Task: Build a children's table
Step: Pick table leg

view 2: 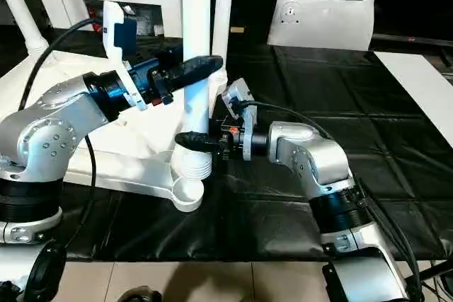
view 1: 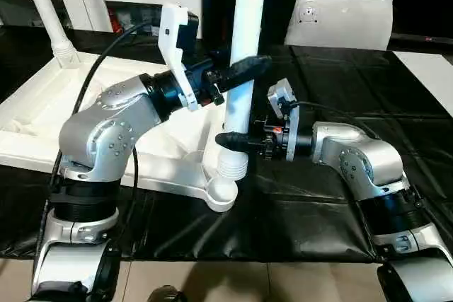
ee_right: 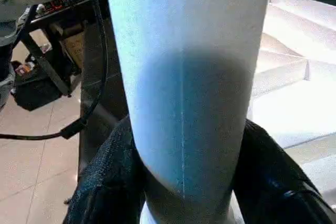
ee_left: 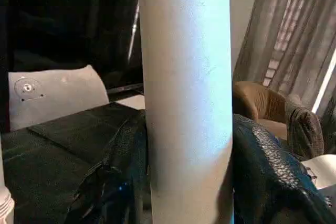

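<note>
Right gripper (view 1: 225, 139): jaws clasp the upright leg (view 1: 241, 90) low down, just above its ribbed end; the far finger is hidden behind the tube.
Leg: it stands over the nearest corner socket (view 1: 222, 192) of the tabletop (view 1: 42, 114); its top is cut off, and whether the end is seated is hard to make out.
Left gripper (view 1: 244, 70): jaws hold the same leg higher up.
Tabletop: underside up on the black-covered worktop (view 1: 318, 210), partly hidden by the left forearm.
Second leg (view 1: 49, 15): stands in the far corner.
White sheet (view 1: 340, 20): farther back.
</note>
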